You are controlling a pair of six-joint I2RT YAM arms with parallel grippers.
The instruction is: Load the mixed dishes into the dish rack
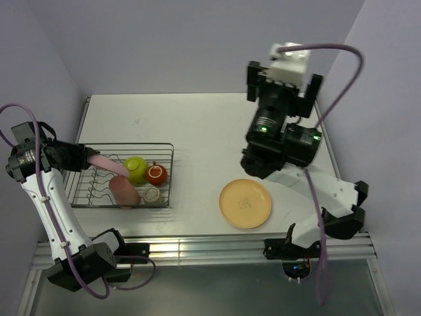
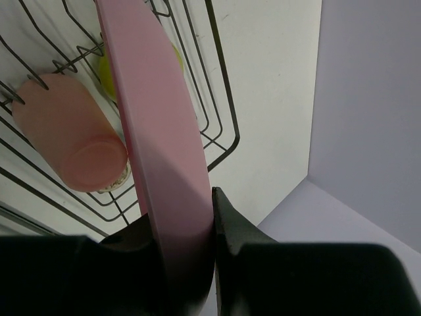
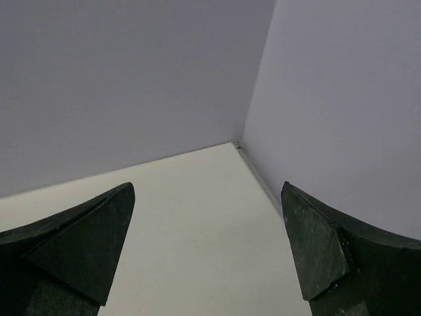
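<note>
The dark wire dish rack (image 1: pixel 168 172) stands at the left of the table. In it are the lime-green bowl (image 1: pixel 136 168), the red-orange bowl (image 1: pixel 156 174), the salmon-pink cup (image 1: pixel 123 189) on its side and the tiny beige-grey cup (image 1: pixel 152 195). My left gripper (image 1: pixel 87 158) is shut on the pink plate (image 1: pixel 107 164), holding it on edge over the rack's left part; in the left wrist view the plate (image 2: pixel 158 131) runs up from the jaws above the rack (image 2: pixel 223 125) and cup (image 2: pixel 69 141). The yellow-orange plate (image 1: pixel 245 203) lies flat on the table. My right gripper (image 3: pixel 207 257) is open and empty, raised high.
The right arm's body (image 1: pixel 279 138) hangs over the table just behind the yellow-orange plate. Walls close in the table at the back and both sides. The right wrist view shows bare table and the far right corner (image 3: pixel 237 143).
</note>
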